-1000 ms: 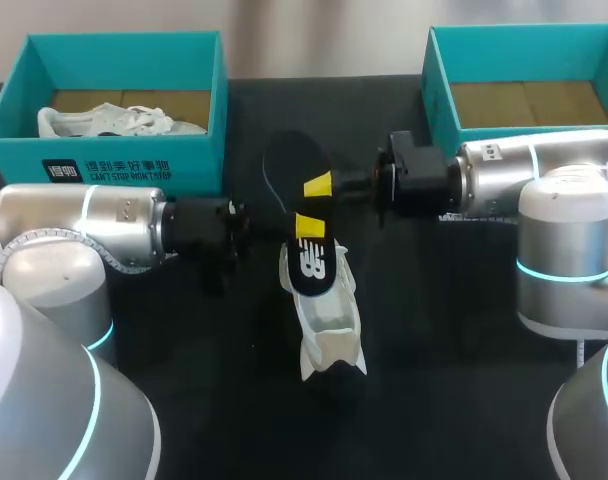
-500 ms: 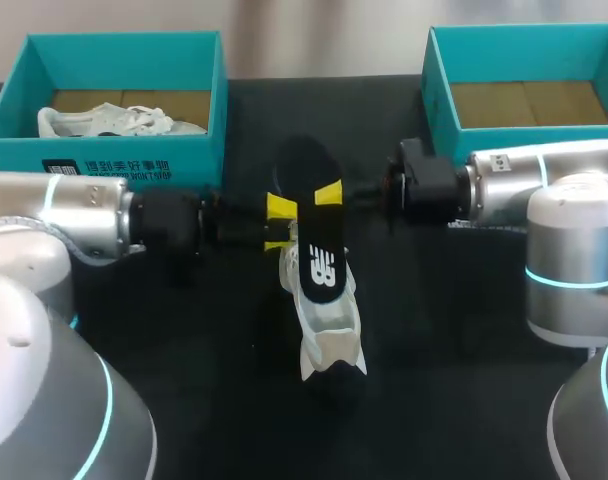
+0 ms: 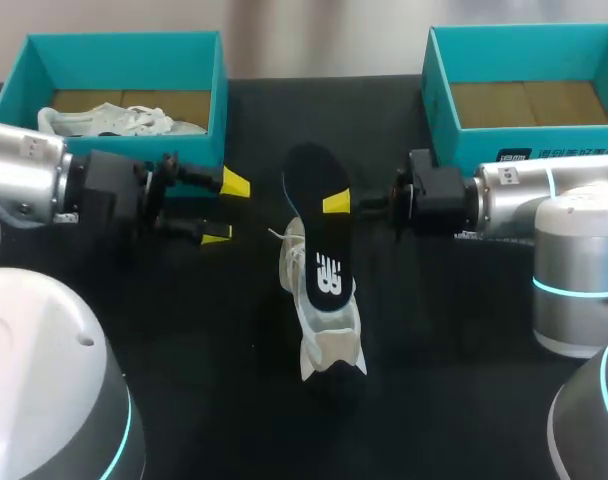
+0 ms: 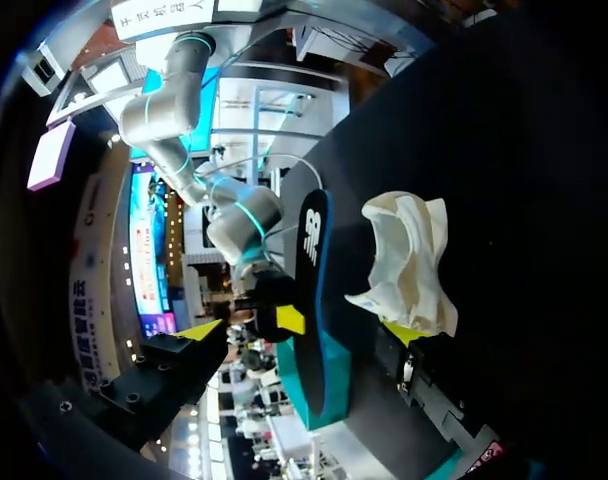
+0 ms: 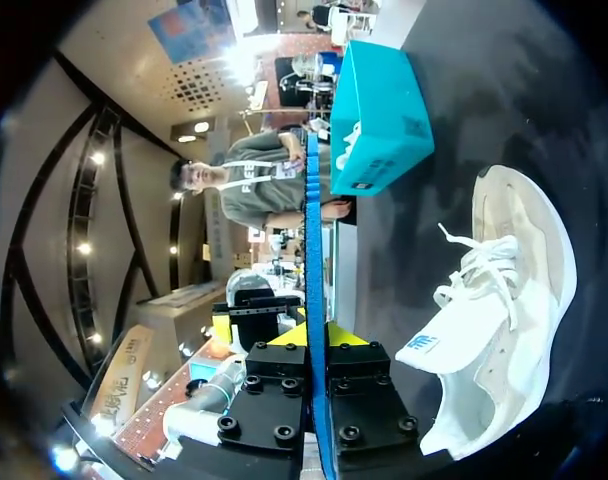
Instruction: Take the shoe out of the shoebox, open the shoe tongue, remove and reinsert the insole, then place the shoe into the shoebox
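A white shoe (image 3: 329, 335) lies on the black table (image 3: 454, 380), also seen beside the fingers in the right wrist view (image 5: 499, 320). A black insole (image 3: 319, 225) with a white logo slants over the shoe's opening. My right gripper (image 3: 336, 204) is shut on the insole's right edge; in its own view the right gripper (image 5: 314, 335) clamps the insole (image 5: 311, 230) edge-on. My left gripper (image 3: 227, 209) stands open to the left of the insole, apart from it. In the left wrist view the insole (image 4: 312, 250) and shoe (image 4: 409, 265) lie ahead of the open left gripper (image 4: 302, 330).
A teal shoebox (image 3: 199, 120) at the back left holds another white shoe (image 3: 104, 122). A second teal shoebox (image 3: 439, 90) at the back right shows only its cardboard floor. The left box (image 5: 379, 120) also appears beyond the insole in the right wrist view.
My left gripper let go of the insole, opened wide and drew back to the left. The right gripper kept its hold and shifted the insole slightly right and lower over the shoe.
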`<move>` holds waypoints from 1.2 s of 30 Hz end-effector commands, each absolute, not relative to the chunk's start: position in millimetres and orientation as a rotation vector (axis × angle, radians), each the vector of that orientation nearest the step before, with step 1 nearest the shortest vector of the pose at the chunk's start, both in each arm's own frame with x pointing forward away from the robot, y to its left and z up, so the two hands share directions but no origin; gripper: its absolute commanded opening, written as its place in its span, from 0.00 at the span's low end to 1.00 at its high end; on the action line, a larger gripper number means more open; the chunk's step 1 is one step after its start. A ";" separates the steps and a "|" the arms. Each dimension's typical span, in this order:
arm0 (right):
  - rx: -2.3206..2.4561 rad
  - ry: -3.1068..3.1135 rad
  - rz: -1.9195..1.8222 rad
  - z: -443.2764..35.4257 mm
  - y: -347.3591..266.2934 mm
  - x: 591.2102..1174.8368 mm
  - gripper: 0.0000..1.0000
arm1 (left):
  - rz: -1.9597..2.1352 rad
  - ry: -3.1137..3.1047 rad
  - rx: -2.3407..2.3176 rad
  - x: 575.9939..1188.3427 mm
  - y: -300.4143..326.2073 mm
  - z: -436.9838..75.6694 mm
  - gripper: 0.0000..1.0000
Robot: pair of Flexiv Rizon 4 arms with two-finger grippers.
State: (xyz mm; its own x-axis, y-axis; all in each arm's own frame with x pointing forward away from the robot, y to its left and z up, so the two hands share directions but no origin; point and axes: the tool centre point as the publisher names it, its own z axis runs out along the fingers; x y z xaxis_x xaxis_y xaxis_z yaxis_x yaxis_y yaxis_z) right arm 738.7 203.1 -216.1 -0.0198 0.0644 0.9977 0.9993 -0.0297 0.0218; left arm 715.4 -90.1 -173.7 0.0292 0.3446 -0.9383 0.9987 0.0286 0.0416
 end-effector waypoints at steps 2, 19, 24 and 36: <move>-1.273 -1.259 -1.214 -215.7 204.6 738.0 0.00 | -0.960 1.459 1.458 711.6 -85.8 -170.4 1.00; -1.273 -1.259 -1.214 -215.7 204.6 738.0 0.00 | -0.663 1.843 1.713 737.8 -85.8 -130.1 1.00; -1.273 -1.259 -1.214 -215.7 204.6 738.0 0.00 | -0.672 2.011 1.776 751.1 -86.0 -124.4 1.00; -1.273 -1.259 -1.214 -215.7 204.6 738.0 0.00 | -0.523 2.210 1.942 766.8 -105.3 -107.6 1.00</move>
